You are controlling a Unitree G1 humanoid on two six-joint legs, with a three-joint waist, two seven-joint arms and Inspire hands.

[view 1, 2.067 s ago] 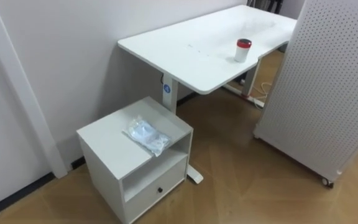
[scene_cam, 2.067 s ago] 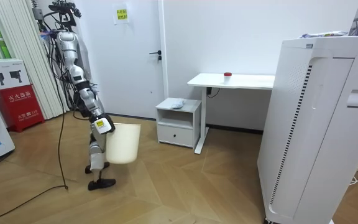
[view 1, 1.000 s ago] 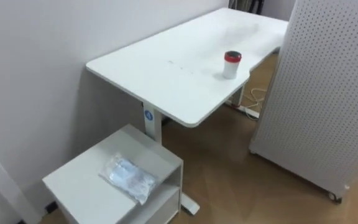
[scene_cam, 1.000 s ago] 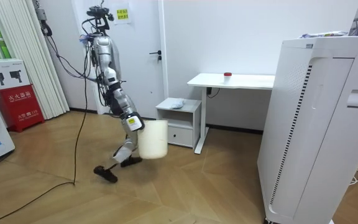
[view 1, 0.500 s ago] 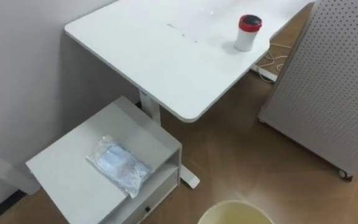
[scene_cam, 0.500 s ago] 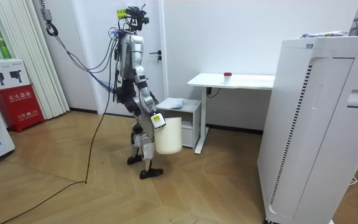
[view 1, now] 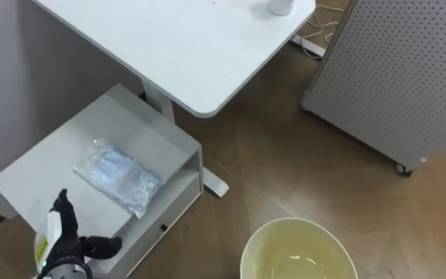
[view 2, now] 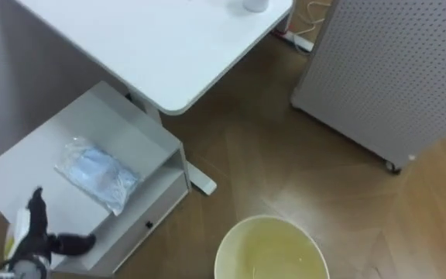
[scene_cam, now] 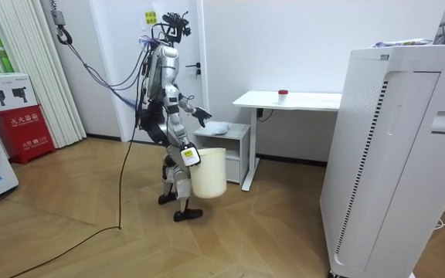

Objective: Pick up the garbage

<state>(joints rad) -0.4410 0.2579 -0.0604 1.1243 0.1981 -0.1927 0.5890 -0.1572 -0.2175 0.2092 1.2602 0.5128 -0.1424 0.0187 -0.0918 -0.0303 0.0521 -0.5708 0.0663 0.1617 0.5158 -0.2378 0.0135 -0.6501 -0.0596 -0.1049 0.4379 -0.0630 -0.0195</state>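
Hovering my left hand [view 1: 70, 242] at the near front edge of the little white cabinet [view 1: 45, 167], fingers straight and spread, thumb stuck out sideways, nothing in it.

> ok, and where's the garbage?

The crumpled clear plastic bag [view 1: 118, 174] is lying flat on the cabinet top, just past my fingertips and a bit to my right. There's a gap, no contact.

> does the room cam add anything?

Yep. It shows me standing right by the cabinet, left hand [scene_cam: 202, 115] held out towards its top, with the cream bin [scene_cam: 209, 171] hanging low at my right hand [scene_cam: 191, 156]. I can't tell how that hand grips it. It also shows the red-topped cup [scene_cam: 283, 93] on the white desk [scene_cam: 300, 100]. The eye views look straight down into the bin's mouth [view 1: 296, 252], with a white perforated panel [view 1: 393, 70] off to my right.
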